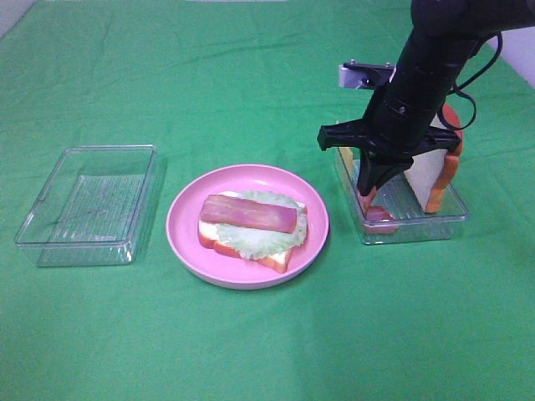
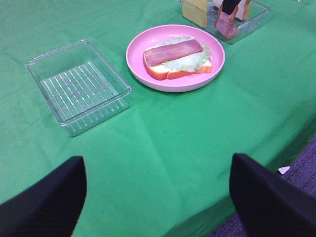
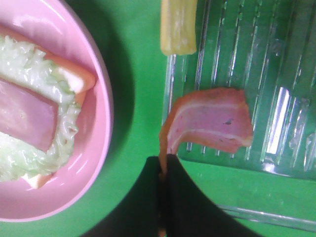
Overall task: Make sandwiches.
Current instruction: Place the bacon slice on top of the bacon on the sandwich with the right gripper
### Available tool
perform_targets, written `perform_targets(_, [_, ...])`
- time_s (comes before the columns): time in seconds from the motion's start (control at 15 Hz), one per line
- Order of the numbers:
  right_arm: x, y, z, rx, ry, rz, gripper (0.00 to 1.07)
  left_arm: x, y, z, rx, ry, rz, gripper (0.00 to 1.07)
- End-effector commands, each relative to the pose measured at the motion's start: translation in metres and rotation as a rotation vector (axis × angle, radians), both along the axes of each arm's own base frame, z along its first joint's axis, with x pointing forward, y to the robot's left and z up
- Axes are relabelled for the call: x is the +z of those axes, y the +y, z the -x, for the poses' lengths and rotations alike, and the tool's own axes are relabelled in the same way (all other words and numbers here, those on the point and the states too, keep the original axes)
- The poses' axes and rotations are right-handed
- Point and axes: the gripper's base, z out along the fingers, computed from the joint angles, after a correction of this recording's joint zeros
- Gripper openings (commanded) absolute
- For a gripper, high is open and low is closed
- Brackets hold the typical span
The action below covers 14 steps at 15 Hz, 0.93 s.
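The open sandwich [image 1: 251, 224] lies on a round pink plate [image 1: 180, 221]: a bread slice, lettuce, and a bacon strip [image 1: 248, 213] on top. My right gripper [image 1: 368, 194] reaches down into the clear tray [image 1: 410, 230] to the plate's right. In the right wrist view it [image 3: 163, 168] is shut on the end of a second bacon strip [image 3: 210, 121], which curls over the tray's ribbed floor. A bread slice [image 1: 426, 177] stands upright in that tray. Yellow cheese [image 3: 178, 24] leans at the tray's edge. My left gripper [image 2: 158, 197] hangs open and empty, well short of the plate [image 2: 138, 69].
An empty clear tray [image 1: 88, 205] sits left of the plate on the green cloth [image 1: 267, 334]. The left wrist view shows the table's edge [image 2: 276, 153] close to the left gripper.
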Motion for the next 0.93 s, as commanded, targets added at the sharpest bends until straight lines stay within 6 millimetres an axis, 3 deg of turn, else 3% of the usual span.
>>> perform_targets(0.07, [0.011, 0.0, 0.001, -0.001, -0.021, -0.009, 0.0, 0.0, 0.001, 0.003, -0.001, -0.022, 0.023, 0.76])
perform_targets(0.33, [0.051, -0.002, 0.011, 0.0, -0.084, -0.048, 0.0, 0.0, 0.001, 0.003, -0.001, -0.022, 0.023, 0.76])
perform_targets(0.53, [0.081, 0.005, 0.021, 0.005, -0.126, -0.178, 0.0, 0.0, 0.001, 0.003, -0.001, -0.022, 0.023, 0.76])
perform_targets(0.8, [0.099, 0.033, 0.03, 0.103, -0.107, -0.52, 0.0, 0.0, 0.001, 0.003, -0.001, -0.022, 0.023, 0.76])
perform_targets(0.93, [0.101, 0.047, 0.031, 0.139, -0.128, -0.592, 0.0, 0.0, 0.001, 0.003, -0.001, -0.022, 0.023, 0.76])
